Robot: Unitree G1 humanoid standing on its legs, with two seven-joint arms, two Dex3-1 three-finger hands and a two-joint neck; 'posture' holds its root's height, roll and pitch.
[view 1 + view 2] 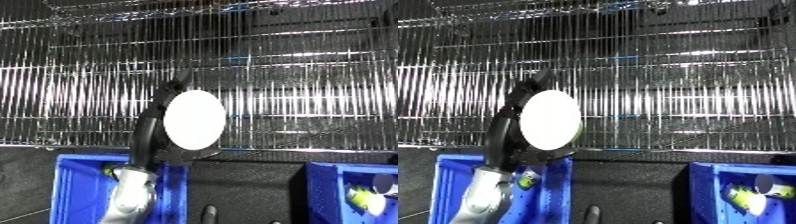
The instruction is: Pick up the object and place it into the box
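Note:
A white round disc-like object (pixel 194 119) is held up in front of the wire shelf, its flat face turned towards me. My left hand (pixel 153 127) is curled round its left edge and back, and the silver forearm (pixel 131 192) rises from the lower left over a blue bin (pixel 75 187). The disc hangs above that bin's far right corner. Only a black tip of my right hand (pixel 210 214) pokes up at the bottom edge, far from the disc.
A wire shelf (pixel 293 100) fills the whole background behind the bins. A second blue bin (pixel 704 192) at the lower right holds a yellow-green item (pixel 740 196) and a white round piece (pixel 767 182). A small yellow-green thing (pixel 528 180) lies in the left bin.

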